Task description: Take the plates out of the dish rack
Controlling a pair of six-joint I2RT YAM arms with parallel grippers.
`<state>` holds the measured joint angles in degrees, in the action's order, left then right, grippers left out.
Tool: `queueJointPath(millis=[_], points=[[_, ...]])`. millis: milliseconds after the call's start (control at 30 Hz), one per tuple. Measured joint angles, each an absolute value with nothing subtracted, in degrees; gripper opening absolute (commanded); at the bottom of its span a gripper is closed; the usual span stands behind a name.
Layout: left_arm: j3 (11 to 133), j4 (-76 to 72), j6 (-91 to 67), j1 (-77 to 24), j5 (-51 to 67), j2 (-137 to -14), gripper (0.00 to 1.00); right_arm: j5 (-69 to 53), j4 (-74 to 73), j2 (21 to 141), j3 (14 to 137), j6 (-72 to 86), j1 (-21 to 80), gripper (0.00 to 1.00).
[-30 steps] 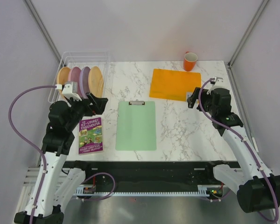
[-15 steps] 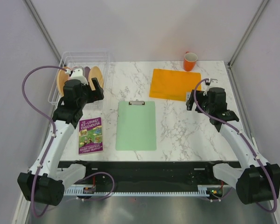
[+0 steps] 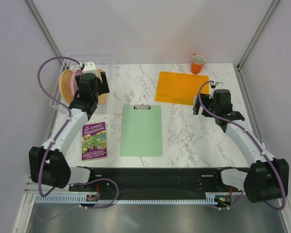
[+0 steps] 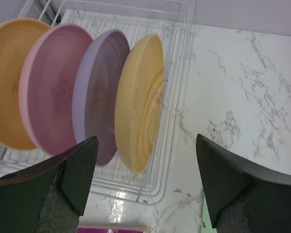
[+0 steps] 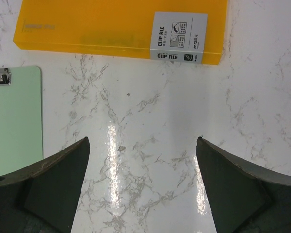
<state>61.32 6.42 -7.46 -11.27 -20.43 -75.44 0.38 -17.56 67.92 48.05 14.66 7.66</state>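
Bright, even light comes from above. White glare shines on the table (image 5: 114,141). Shadows are soft. The near fingers (image 5: 53,184) look blurry.

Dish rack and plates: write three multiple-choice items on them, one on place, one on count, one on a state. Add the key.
1. The dish rack stands at the table's:
A) far left corner
B) centre
C) near right corner

2. The plates standing in the rack number:
A) two
B) four
C) six

3. The left gripper is:
A) shut on a plate
B) open over the plates, holding nothing
C) lying flat on the table

Key:
1 A: the top view shows the rack at the far left edge.
2 B: the left wrist view shows yellow, pink, lilac and yellow plates on edge.
3 B: its fingers stand wide apart and touch no plate.
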Motion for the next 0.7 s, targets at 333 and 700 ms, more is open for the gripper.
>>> queueJointPath(millis=[333, 700], points=[[63.35, -1.91, -2.92, -13.52, -28.34, -84.27, 0.80, 1.28, -17.17, 69.49, 48.05, 14.52, 7.66, 0.98], [68.18, -3.60, 0.62, -13.52, -34.28, -92.12, 0.55, 1.56, -17.12, 71.07, 48.38, 14.48, 7.64, 0.98]])
